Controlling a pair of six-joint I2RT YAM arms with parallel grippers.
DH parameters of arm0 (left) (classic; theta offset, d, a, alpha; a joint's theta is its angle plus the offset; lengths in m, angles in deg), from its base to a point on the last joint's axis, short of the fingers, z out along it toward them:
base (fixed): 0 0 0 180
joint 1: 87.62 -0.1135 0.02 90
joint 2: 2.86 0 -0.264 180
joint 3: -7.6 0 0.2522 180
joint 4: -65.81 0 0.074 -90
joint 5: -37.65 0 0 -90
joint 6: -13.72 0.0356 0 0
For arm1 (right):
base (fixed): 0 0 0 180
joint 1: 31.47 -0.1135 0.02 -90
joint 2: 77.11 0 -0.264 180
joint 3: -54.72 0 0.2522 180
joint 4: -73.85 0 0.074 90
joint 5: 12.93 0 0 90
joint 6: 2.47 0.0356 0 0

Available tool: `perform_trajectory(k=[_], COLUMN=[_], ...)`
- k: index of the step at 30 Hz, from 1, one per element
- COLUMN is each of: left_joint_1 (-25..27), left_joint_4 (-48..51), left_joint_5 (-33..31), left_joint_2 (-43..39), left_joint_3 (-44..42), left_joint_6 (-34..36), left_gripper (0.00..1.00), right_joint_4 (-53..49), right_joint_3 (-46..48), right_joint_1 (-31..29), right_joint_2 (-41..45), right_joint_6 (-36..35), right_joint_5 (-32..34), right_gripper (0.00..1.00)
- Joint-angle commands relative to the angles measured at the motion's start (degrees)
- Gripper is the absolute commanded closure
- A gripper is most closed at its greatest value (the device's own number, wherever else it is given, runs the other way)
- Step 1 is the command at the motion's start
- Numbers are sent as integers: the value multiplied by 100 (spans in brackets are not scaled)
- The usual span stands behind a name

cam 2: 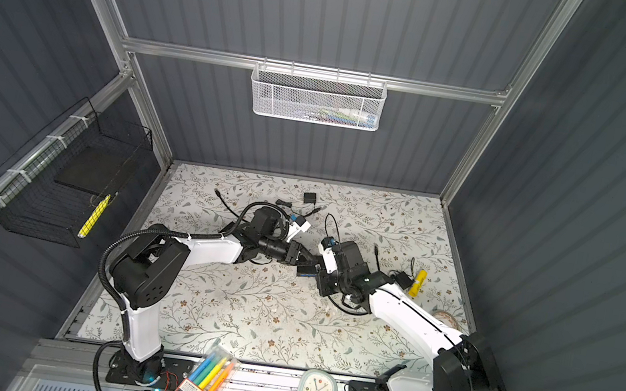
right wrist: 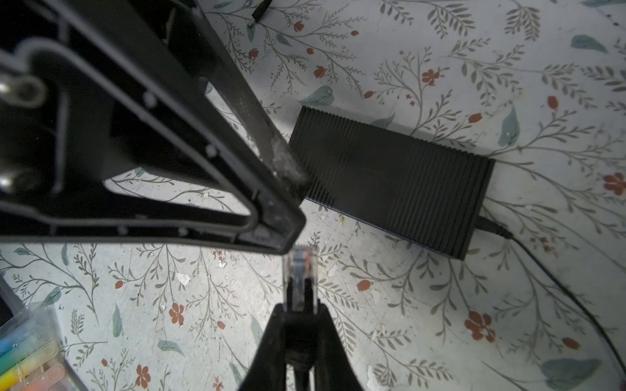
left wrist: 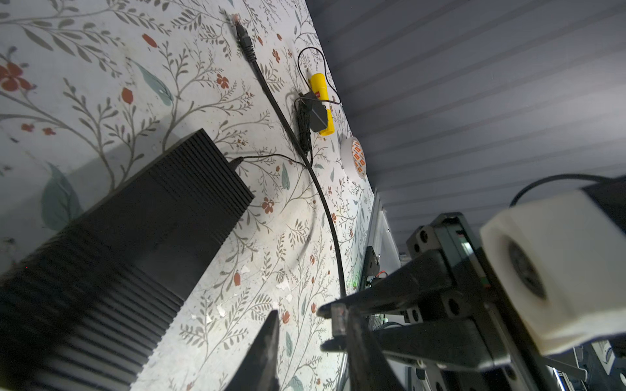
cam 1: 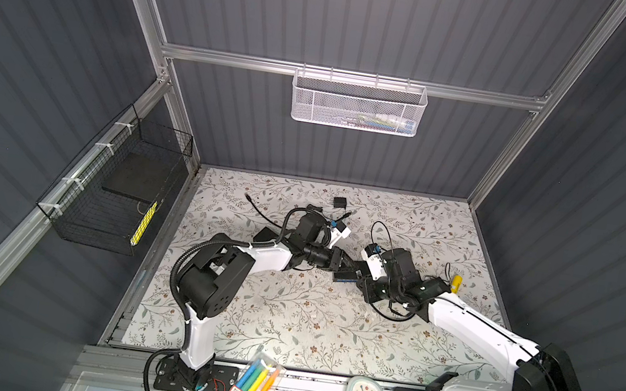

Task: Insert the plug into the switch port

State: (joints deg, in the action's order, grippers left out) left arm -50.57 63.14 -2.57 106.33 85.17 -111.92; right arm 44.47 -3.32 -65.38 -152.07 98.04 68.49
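**Plug gripped, not yet in the switch**

We see the right hand, reaching in from 3 o'clock, pinched shut on the clear plug. The plug's tip is near the ribbed black switch at mid-worktop, but apart from it. The left hand, from 9 o'clock, stands part open and empty, one fingertip near the plug's tip. We judge pick-up done, with aligning and pushing in left. The socket face is hidden.

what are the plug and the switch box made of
The plug looks like clear, glossy plastic: coloured strands show through its shell. The switch has a black matte casing with fine ribs; whether it is moulded plastic or metal the look leaves open.
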Motion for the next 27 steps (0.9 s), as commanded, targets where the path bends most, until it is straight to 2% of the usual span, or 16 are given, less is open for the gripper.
perform_trajectory(k=[1,7,17,21,27], left_joint_1=[64,126,141,144,142], left_joint_4=[-93,-180,-387,-466,-624], left_joint_5=[159,169,136,111,87], left_joint_2=[-182,-102,31,56,70], left_joint_3=[-9,27,-13,-51,-103], left_joint_6=[-38,-109,-259,-329,-453], left_gripper=[66,68,85,96,100], right_joint_4=[100,216,275,289,305], right_joint_3=[-163,-131,-7,57,154], right_joint_1=[-17,-21,-61,-63,-64], right_joint_2=[-111,-111,68,150,269], right_joint_6=[-15,20,-31,-31,-22], right_joint_5=[38,-28,-63,-40,72], right_gripper=[99,99,97,96,90])
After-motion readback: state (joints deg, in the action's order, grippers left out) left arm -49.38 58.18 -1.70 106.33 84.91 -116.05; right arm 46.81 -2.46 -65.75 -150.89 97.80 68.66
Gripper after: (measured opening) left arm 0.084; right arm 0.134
